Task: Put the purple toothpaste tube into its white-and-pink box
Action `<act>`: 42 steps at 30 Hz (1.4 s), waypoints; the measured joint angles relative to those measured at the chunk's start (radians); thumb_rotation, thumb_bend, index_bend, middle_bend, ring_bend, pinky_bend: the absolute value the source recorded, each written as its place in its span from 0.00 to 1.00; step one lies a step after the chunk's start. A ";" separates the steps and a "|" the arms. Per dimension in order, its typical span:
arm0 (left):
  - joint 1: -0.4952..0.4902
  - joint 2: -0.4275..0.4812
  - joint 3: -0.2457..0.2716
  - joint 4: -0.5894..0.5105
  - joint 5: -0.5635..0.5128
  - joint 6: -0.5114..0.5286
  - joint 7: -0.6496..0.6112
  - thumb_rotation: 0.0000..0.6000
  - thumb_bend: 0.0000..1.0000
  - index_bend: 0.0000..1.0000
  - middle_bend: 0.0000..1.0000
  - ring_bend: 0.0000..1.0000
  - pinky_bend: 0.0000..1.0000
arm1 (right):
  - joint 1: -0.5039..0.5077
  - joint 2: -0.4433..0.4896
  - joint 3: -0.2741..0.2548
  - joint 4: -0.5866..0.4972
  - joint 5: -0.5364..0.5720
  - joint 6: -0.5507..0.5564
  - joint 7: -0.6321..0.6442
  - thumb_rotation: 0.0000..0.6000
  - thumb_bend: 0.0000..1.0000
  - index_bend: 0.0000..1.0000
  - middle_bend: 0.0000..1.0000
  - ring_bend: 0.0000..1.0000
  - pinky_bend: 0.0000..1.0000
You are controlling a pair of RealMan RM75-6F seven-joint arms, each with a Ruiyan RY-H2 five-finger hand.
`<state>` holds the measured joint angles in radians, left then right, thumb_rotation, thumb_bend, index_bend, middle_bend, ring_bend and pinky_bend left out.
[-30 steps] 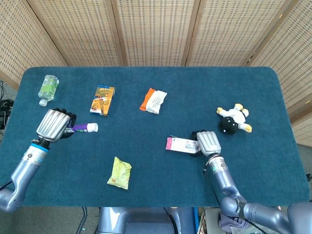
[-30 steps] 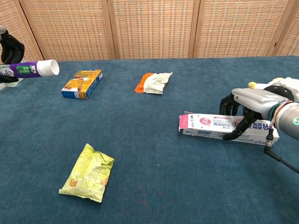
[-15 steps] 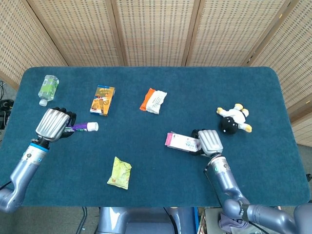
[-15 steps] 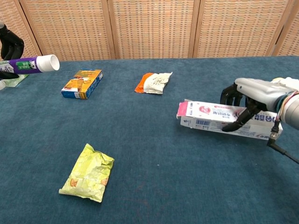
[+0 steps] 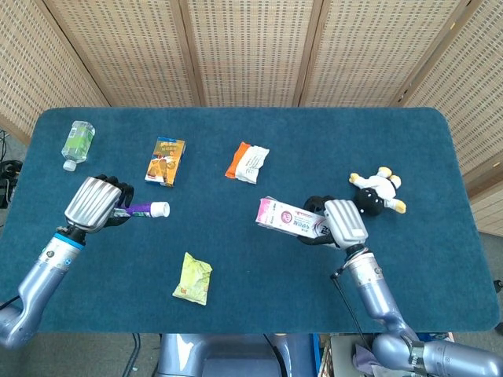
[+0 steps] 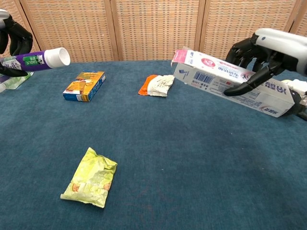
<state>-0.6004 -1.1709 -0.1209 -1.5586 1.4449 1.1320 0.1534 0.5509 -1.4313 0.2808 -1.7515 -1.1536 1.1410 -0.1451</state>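
My left hand [image 5: 98,204] [image 6: 12,40] grips the purple toothpaste tube [image 5: 145,210] [image 6: 41,59] above the table's left side, white cap pointing right. My right hand [image 5: 342,221] [image 6: 266,50] holds the white-and-pink box [image 5: 289,218] [image 6: 225,79] in the air over the right half of the table. The box's pink end faces left toward the tube and tilts slightly upward. A wide stretch of blue table lies between tube and box.
On the blue table [image 5: 251,298] lie an orange-blue carton [image 5: 165,160] [image 6: 84,86], an orange-white packet [image 5: 247,162] [image 6: 158,85], a yellow-green snack bag [image 5: 193,278] [image 6: 91,177], a green bottle [image 5: 78,143] at far left and a black-white plush toy [image 5: 377,193] beside the right hand.
My right hand has lifted the box off the table and carried it up and leftward. My left hand has shifted the tube slightly right.
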 measured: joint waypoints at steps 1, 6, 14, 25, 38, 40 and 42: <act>-0.004 0.011 0.000 -0.015 0.000 -0.013 -0.008 1.00 0.30 0.83 0.68 0.54 0.56 | -0.007 0.013 -0.001 -0.018 -0.010 0.006 0.016 1.00 0.00 0.60 0.54 0.45 0.57; -0.037 0.088 0.005 -0.096 -0.008 -0.111 -0.019 1.00 0.30 0.83 0.68 0.54 0.56 | -0.030 0.037 -0.019 -0.045 -0.064 0.041 0.019 1.00 0.00 0.60 0.54 0.45 0.57; -0.122 0.244 -0.005 -0.278 -0.176 -0.289 0.161 1.00 0.31 0.83 0.68 0.54 0.56 | -0.030 0.029 -0.040 -0.054 -0.071 0.028 0.042 1.00 0.00 0.60 0.54 0.45 0.57; -0.166 0.290 -0.013 -0.366 -0.222 -0.212 0.465 1.00 0.31 0.83 0.68 0.54 0.55 | -0.027 -0.004 -0.064 -0.018 -0.082 0.019 0.060 1.00 0.00 0.60 0.54 0.45 0.57; -0.229 0.282 -0.014 -0.421 -0.288 -0.208 0.648 1.00 0.31 0.83 0.68 0.54 0.55 | 0.000 -0.042 -0.061 -0.032 -0.089 0.001 0.046 1.00 0.00 0.60 0.54 0.45 0.57; -0.235 0.276 -0.014 -0.423 -0.296 -0.209 0.660 1.00 0.31 0.83 0.68 0.54 0.55 | 0.004 -0.050 -0.063 -0.037 -0.088 -0.003 0.040 1.00 0.00 0.60 0.54 0.45 0.57; -0.242 0.264 -0.013 -0.424 -0.307 -0.206 0.675 1.00 0.31 0.83 0.68 0.54 0.55 | 0.008 -0.060 -0.066 -0.041 -0.086 -0.006 0.033 1.00 0.00 0.60 0.54 0.45 0.57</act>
<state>-0.8424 -0.9065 -0.1344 -1.9829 1.1379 0.9257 0.8286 0.5586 -1.4909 0.2147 -1.7927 -1.2400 1.1351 -0.1121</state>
